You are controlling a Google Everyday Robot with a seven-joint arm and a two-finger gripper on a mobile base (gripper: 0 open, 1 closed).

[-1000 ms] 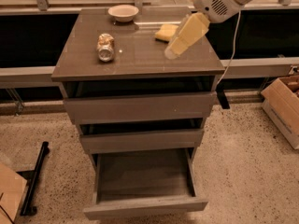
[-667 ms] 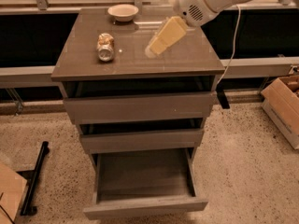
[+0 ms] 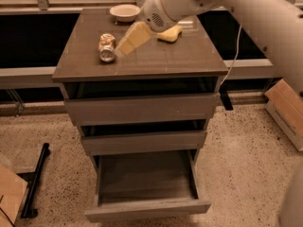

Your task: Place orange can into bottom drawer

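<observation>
A small cylindrical orange can (image 3: 107,47) with a mottled orange-gold and whitish label and a shiny silver end lies on its side on the glossy grey-brown top of the three-drawer cabinet (image 3: 156,63), towards the left half of it, its silver end facing the front edge. The robot's tan-coloured gripper (image 3: 120,49) reaches down from a white arm (image 3: 246,13) that comes in from the upper right. Its tip is above and to the right of the can, well clear of the cabinet top. Whether it touches the can cannot be told, nor whether it is open or closed.

The bottom drawer (image 3: 147,209), the lowest of the three with a plain flat front and no handle, is pulled well out. Its wide rectangular tray shows a grey floor from wall to wall, and the can is not in it. The middle drawer (image 3: 144,142) and the top drawer (image 3: 139,109) are pushed nearly in, each with a dark gap above its front, and what they hold is hidden.

At the back of the cabinet top stands a pale, shallow round bowl (image 3: 125,12), which is empty. To its right, partly behind the arm, lies a yellow sponge (image 3: 169,33).

On the speckled floor (image 3: 241,164) a brown cardboard box (image 3: 286,110) stands to the right of the cabinet.
</observation>
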